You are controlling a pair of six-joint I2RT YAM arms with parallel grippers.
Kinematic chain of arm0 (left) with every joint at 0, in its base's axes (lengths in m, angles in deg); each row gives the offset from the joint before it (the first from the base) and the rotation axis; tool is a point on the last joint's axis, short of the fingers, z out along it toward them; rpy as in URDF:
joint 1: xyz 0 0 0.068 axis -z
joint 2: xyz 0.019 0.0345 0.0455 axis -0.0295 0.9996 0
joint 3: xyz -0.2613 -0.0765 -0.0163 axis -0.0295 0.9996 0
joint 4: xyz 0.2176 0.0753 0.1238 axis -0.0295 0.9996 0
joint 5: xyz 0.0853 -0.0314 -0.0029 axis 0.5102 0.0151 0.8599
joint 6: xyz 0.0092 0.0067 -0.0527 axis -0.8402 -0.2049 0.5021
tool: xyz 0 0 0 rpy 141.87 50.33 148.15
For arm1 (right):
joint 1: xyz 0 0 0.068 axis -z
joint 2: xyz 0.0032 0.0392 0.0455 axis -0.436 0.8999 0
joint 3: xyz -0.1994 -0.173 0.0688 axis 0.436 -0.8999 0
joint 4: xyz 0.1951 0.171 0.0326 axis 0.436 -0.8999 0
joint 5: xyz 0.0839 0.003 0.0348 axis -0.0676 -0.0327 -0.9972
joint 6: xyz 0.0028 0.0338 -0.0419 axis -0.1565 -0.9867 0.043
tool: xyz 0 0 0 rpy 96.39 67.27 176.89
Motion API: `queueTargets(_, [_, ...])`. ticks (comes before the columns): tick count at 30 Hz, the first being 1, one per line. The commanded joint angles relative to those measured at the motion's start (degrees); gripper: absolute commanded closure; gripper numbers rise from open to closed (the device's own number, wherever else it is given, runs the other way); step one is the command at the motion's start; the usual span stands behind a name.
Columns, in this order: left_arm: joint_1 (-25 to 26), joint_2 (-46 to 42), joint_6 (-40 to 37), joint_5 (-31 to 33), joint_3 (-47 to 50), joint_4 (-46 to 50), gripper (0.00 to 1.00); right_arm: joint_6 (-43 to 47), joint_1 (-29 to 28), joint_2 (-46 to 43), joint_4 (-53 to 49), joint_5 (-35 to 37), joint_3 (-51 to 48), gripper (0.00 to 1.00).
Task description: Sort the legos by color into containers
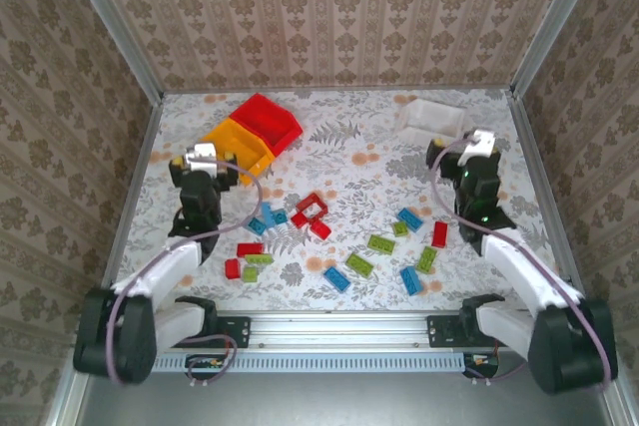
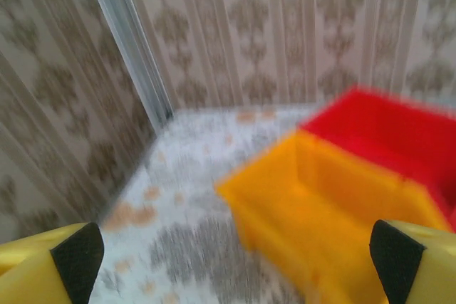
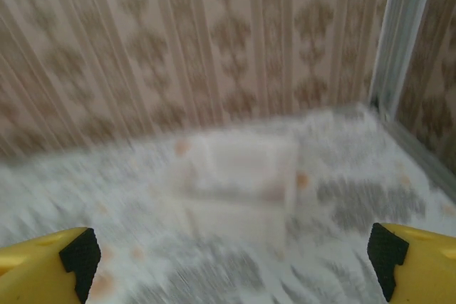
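The left gripper [image 1: 205, 159] and right gripper [image 1: 469, 147] hung spread wide, small red, blue and lime plastic lego bricks [image 1: 380, 243] littered the table's [image 1: 379, 172] near middle, yellow-orange plastic bin [image 1: 237, 144] and red plastic bin [image 1: 270, 119] far-left, translucent white bin [image 1: 429, 117] far-right.

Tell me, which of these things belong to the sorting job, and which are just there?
For the job: legos, yellow-orange bin, red bin, white bin.
Just there: flowered table cover, wallpapered walls, metal rail.
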Motion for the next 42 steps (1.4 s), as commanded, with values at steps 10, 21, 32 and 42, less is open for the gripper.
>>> queueTargets(10, [-13.41,10.18,44.60,-25.39,-34.59,66.33,0.13,-32.76,-0.79,-3.91,-33.32,-19.34,10.68,0.03])
queueTargets(21, [-15.17,31.48,45.06,-34.86,-44.47,68.25,0.30,-38.16,-3.53,6.56,-46.79,-18.94,23.17,0.27])
queueTargets(32, [-15.28,45.76,43.42,-35.52,-52.99,69.40,0.48,-49.60,-3.27,19.47,-38.82,-18.78,27.77,0.24])
queueTargets(42, [-13.66,49.86,41.03,-33.34,-54.83,70.40,0.64,-60.62,-1.81,34.16,-40.19,-12.23,37.05,0.24])
